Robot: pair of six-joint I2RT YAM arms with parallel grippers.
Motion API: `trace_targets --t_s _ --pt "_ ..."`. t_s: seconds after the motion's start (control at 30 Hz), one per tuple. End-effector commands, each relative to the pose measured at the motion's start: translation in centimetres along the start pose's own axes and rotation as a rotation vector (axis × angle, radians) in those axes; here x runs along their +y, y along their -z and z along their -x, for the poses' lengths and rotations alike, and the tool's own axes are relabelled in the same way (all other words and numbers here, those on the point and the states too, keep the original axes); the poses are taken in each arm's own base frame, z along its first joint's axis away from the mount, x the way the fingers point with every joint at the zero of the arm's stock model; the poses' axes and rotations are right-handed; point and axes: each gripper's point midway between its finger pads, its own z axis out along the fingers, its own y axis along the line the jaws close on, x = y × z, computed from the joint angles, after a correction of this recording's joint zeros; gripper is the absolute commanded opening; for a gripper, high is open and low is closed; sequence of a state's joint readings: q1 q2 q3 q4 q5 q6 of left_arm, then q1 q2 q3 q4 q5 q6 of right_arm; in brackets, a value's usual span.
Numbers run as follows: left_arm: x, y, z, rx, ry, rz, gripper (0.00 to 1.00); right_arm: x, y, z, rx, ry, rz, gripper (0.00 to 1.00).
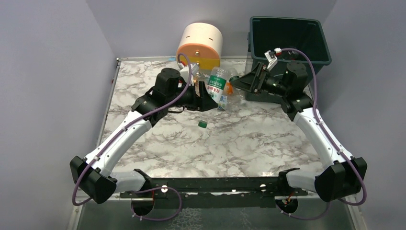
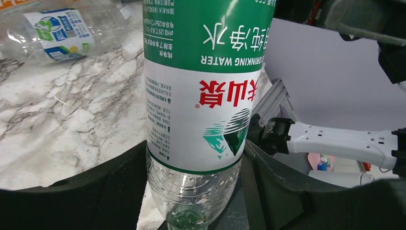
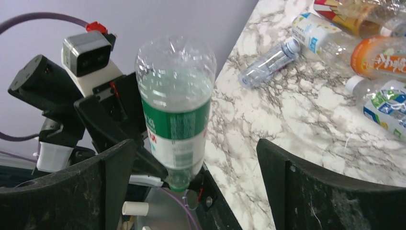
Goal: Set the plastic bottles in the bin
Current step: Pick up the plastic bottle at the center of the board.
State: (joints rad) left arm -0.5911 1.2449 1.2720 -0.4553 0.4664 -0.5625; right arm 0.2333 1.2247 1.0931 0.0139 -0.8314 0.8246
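Left tool clamps the green-labelled bottle near its neck, held above the worktop, well short of the bin. Right tool gapes wide beside it; a mistimed handover could drop the bottle.

Two matching arms on show. The left arm and the right arm each have a smooth white shell link between chunky black joint housings. A thin purple cable runs along the right one, and a twin purple cable loops off the left base. A flat black crossbar dotted with holes ties the bases together. Up close, the left gripper's fingers are broad matte-black plates. The right gripper's fingers match, lightly scuffed. A small white-and-grey wrist camera wears a red tab.
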Motion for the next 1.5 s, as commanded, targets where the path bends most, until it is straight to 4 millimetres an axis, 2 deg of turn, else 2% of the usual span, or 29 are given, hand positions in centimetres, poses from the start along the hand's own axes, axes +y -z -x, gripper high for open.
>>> trace_targets --t_s 0.0,0.4,0.73,0.9,1.07,1.47 --pt "-1.8 -0.6 0.7 -0.042 -0.012 -0.029 0.68 1.6 -1.3 2.3 -0.057 0.053 0.026 1.0" --pt "-3.3 -2.0 -0.4 -0.012 -0.025 -0.05 0.68 1.5 -3.6 4.0 -0.054 0.069 0.033 0.99" --pt "-3.4 -2.7 -0.6 -0.005 -0.033 -0.051 0.68 1.3 -4.9 3.7 -0.033 0.067 0.049 1.0" --pt "-3.1 -3.1 -0.7 0.0 -0.033 -0.044 0.68 0.9 -5.1 3.3 -0.025 0.062 0.05 0.95" --pt "-2.9 -3.3 -0.8 0.003 -0.035 -0.038 0.68 1.0 -5.2 3.2 -0.022 0.064 0.06 0.82" --pt "-2.7 -3.4 -0.6 -0.001 -0.033 -0.03 0.68 0.9 -5.2 2.7 -0.013 0.057 0.068 0.7"
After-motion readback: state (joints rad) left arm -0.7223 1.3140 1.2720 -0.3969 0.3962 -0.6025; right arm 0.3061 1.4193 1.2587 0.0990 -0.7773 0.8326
